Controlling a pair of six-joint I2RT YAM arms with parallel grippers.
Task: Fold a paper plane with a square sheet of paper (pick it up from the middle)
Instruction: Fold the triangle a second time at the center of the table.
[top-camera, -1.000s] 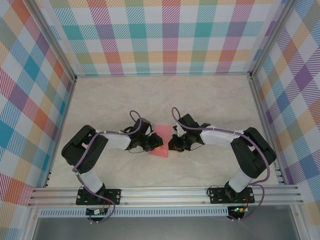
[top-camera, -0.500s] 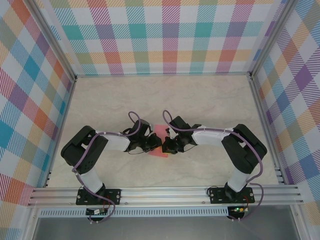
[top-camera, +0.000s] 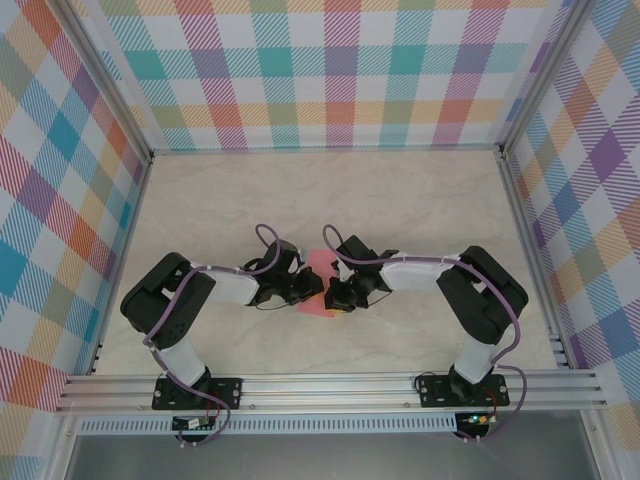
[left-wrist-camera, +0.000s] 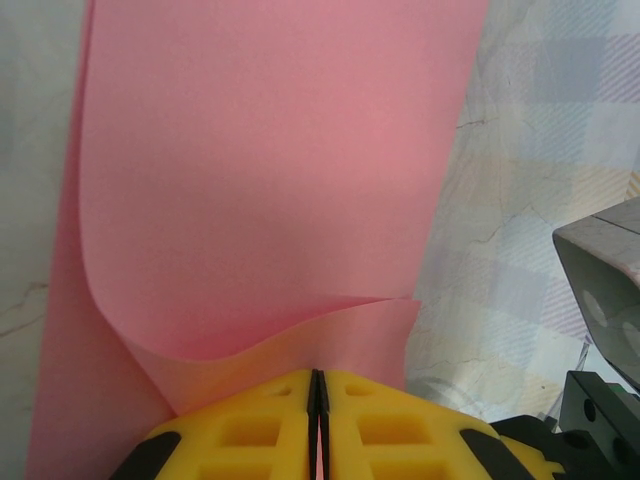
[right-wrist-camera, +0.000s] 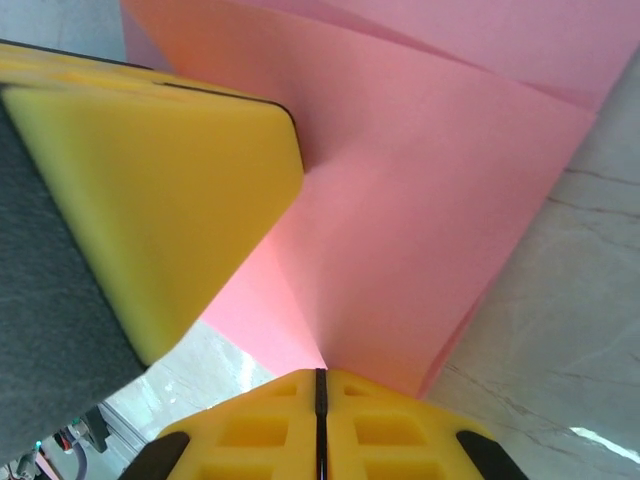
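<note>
Here, the left gripper (top-camera: 311, 290) has its yellow, square-recessed fingers (left-wrist-camera: 250, 435) pressed together, clamped on the single sheet of paper (top-camera: 320, 263), which sits mid-table between the two grippers. The thin, matte salmon-pink sheet is doubled into a long strip, with its long axis running 12 to 6 o'clock in the top view and one layer curling. At its 3 o'clock side, the right gripper (top-camera: 336, 295) likewise pinches it, fingers together, above the pale marbled table (top-camera: 420, 200).
</note>
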